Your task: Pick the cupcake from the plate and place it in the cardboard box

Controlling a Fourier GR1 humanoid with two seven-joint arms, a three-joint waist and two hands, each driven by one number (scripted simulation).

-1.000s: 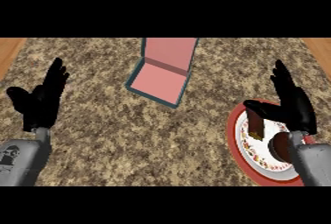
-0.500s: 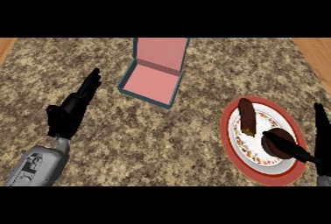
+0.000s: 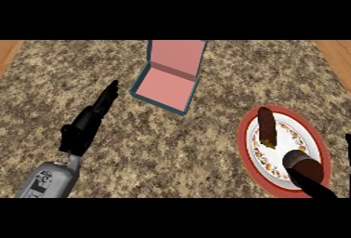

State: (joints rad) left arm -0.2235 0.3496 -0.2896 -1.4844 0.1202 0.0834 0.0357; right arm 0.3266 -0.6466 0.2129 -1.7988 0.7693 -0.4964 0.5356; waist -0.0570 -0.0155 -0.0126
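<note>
Fingers of left hand [image 3: 83,128] lie released; right hand [image 3: 314,187] cut off, state unclear.

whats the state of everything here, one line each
cardboard box: open, nothing inside
cupcake: over the plate
plate: on the counter, below the cupcake
left hand: open, holding nothing
right hand: partly in view over the plate, state unclear

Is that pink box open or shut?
Open. The cardboard box has its lid standing up at the far side, and its pink inside shows.
</note>
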